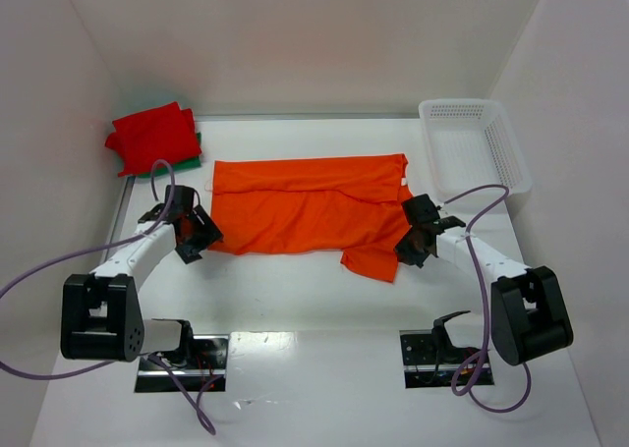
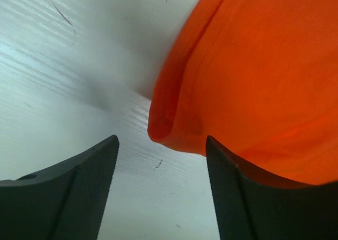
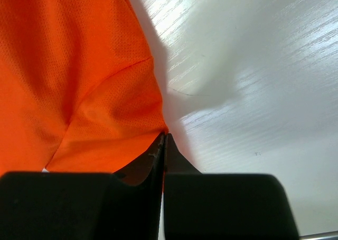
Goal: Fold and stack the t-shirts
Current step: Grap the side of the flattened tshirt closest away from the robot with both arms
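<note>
An orange t-shirt (image 1: 310,211) lies partly folded across the middle of the table. My left gripper (image 1: 200,233) is open at its left edge; in the left wrist view the shirt's folded corner (image 2: 163,126) sits just beyond the gap between the fingers (image 2: 79,187). My right gripper (image 1: 413,239) is shut on the shirt's right edge, with orange cloth (image 3: 105,108) pinched at the fingertips (image 3: 165,140). A folded red shirt (image 1: 152,136) lies on a green one (image 1: 190,160) at the back left.
A white plastic basket (image 1: 475,144) stands at the back right. White walls enclose the table on the left, back and right. Purple cables loop from both arms near the front.
</note>
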Action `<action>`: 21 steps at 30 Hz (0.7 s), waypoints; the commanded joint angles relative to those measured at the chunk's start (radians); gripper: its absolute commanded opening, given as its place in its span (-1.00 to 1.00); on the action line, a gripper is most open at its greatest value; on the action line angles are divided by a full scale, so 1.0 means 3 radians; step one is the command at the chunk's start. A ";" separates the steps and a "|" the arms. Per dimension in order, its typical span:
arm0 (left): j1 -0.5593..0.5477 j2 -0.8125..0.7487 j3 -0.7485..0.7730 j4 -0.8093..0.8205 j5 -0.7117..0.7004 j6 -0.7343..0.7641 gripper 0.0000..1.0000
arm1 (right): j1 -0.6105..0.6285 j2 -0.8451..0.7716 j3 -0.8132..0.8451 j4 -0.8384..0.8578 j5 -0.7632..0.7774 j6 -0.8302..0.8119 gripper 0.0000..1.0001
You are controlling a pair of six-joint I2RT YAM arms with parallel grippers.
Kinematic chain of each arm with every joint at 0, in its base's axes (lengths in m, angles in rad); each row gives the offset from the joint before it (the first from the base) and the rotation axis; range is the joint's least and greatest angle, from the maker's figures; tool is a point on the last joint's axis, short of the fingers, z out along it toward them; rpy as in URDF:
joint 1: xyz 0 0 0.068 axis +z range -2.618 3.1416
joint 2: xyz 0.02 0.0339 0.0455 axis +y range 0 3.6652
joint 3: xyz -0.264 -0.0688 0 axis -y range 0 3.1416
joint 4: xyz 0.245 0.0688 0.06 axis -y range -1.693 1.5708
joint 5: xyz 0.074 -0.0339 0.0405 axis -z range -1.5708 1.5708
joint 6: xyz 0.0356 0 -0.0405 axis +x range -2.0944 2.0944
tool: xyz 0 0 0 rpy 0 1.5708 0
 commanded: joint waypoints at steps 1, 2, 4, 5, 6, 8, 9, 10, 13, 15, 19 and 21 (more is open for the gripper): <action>-0.0008 0.0088 -0.0012 0.0081 -0.0129 -0.0072 0.45 | 0.0031 -0.0089 0.0134 0.0048 0.0118 0.0059 -1.00; -0.0008 0.0089 -0.0012 0.0081 -0.0129 -0.0072 0.42 | 0.0031 -0.0120 0.0134 0.0048 0.0118 0.0059 -1.00; -0.0008 0.0125 -0.0012 0.0117 -0.0160 -0.0072 0.33 | 0.0031 -0.0120 0.0134 0.0048 0.0118 0.0059 -1.00; -0.0008 0.0155 -0.0012 0.0117 -0.0160 -0.0072 0.33 | 0.0031 -0.0120 0.0134 0.0048 0.0118 0.0059 -1.00; -0.0008 0.0155 -0.0012 0.0117 -0.0191 -0.0103 0.20 | 0.0031 -0.0120 0.0134 0.0048 0.0088 0.0059 -1.00; -0.0008 0.0191 0.0018 0.0147 -0.0227 -0.0103 0.07 | 0.0031 -0.0120 0.0134 0.0048 0.0088 0.0059 -1.00; -0.0008 0.0221 0.0019 0.0148 -0.0257 -0.0103 -0.10 | 0.0031 -0.0120 0.0134 0.0048 0.0088 0.0059 -1.00; -0.0008 0.0252 0.0019 0.0148 -0.0257 -0.0103 -0.16 | 0.0031 -0.0120 0.0134 0.0048 0.0088 0.0059 -1.00; -0.0008 0.0252 0.0019 0.0148 -0.0257 -0.0103 -0.48 | 0.0031 -0.0120 0.0134 0.0048 0.0088 0.0059 -1.00; -0.0008 0.0283 0.0019 0.0148 -0.0288 -0.0134 -0.80 | 0.0031 -0.0120 0.0134 0.0048 0.0088 0.0059 -1.00; -0.0008 0.0283 0.0019 0.0148 -0.0288 -0.0134 -1.00 | 0.0031 -0.0150 0.0134 0.0017 0.0118 0.0059 -1.00; -0.0008 0.0283 0.0019 0.0148 -0.0288 -0.0134 -1.00 | 0.0000 -0.0151 0.0134 0.0017 0.0118 0.0059 -1.00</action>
